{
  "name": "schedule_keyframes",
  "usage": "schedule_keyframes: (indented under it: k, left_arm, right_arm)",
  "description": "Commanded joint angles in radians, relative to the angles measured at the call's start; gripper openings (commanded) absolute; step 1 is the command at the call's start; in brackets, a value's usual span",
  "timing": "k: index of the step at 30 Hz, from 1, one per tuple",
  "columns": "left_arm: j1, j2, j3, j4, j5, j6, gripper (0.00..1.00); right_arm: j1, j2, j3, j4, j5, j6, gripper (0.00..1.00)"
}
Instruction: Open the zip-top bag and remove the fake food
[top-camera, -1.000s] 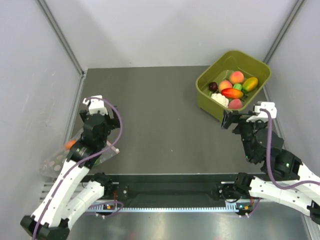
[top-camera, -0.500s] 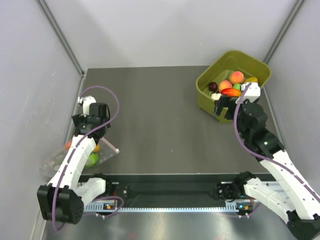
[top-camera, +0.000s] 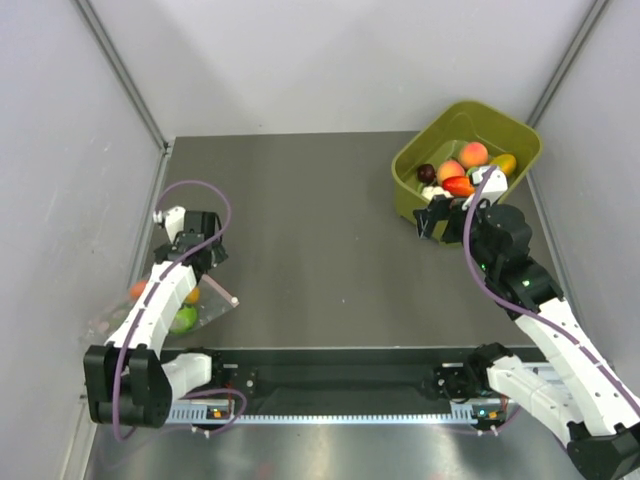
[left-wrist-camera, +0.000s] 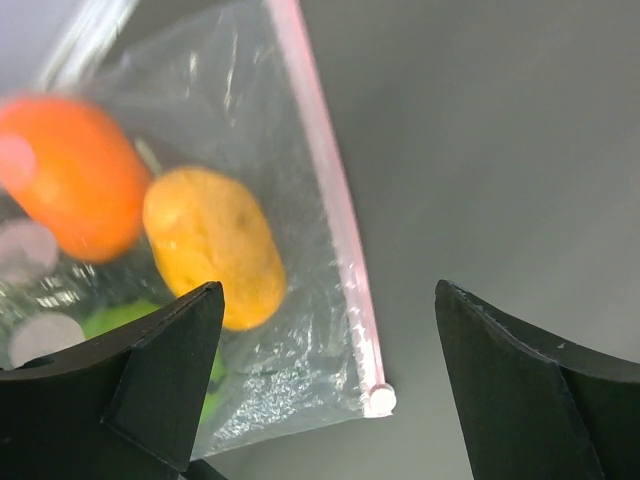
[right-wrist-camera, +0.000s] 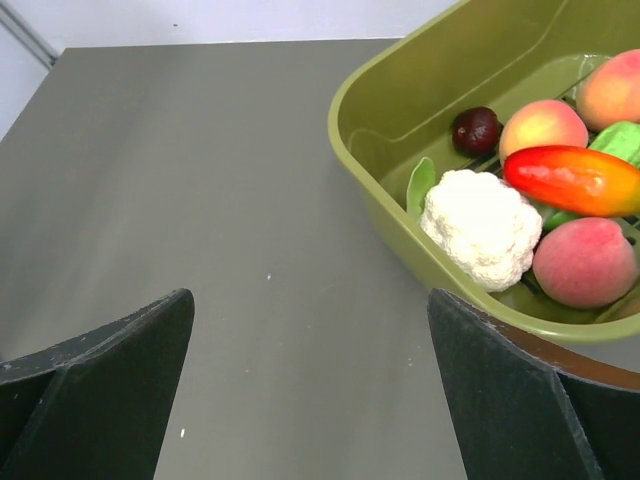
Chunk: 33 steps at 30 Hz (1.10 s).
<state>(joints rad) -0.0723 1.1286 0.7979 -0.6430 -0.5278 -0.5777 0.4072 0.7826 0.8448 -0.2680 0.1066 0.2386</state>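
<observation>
The zip-top bag (top-camera: 150, 312) lies flat at the table's left near corner, its pink zip strip (top-camera: 218, 290) facing the middle. Inside are the fake food: an orange fruit (top-camera: 137, 290), a yellow-orange one (top-camera: 191, 296) and a green one (top-camera: 183, 320). My left gripper (top-camera: 200, 262) hovers open just above the bag's zip edge. In the left wrist view the strip (left-wrist-camera: 330, 200) runs between my open fingers (left-wrist-camera: 328, 290), with the orange (left-wrist-camera: 70, 175), yellow-orange (left-wrist-camera: 215, 245) and green (left-wrist-camera: 115, 320) fruits to its left. My right gripper (top-camera: 430, 218) is open and empty beside the tub.
An olive-green tub (top-camera: 405, 165) at the back right holds several toy fruits and a white cauliflower (right-wrist-camera: 485, 225); its rim (right-wrist-camera: 400, 230) is close to my right gripper (right-wrist-camera: 310, 295). Grey walls close in the left, right and far sides.
My left arm has folded back and its wrist has shifted left, with the gripper now over the bag's zip edge. My right gripper has moved down and left to the tub's near corner.
</observation>
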Motion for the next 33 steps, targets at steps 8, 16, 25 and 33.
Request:
schedule_keyframes:
  k: [8,16,25,33]
  left_arm:
    - [0.005,-0.020,-0.140,-0.044,-0.095,-0.272,0.92]
    - [0.005,0.121,-0.109,-0.029,-0.077,-0.251,0.69]
    - [0.005,0.172,-0.117,0.002,-0.012,-0.208,0.34]
    - [0.005,0.134,-0.074,0.043,0.089,-0.079,0.00]
  right_arm:
    - [-0.018,-0.013,0.000,0.070,-0.042,0.002,1.00]
    - [-0.019,-0.014,-0.006,0.072,-0.045,-0.005,1.00]
    - [-0.034,-0.034,-0.012,0.052,-0.039,-0.016,1.00]
    - [-0.042,-0.032,-0.023,0.053,-0.044,-0.016,1.00]
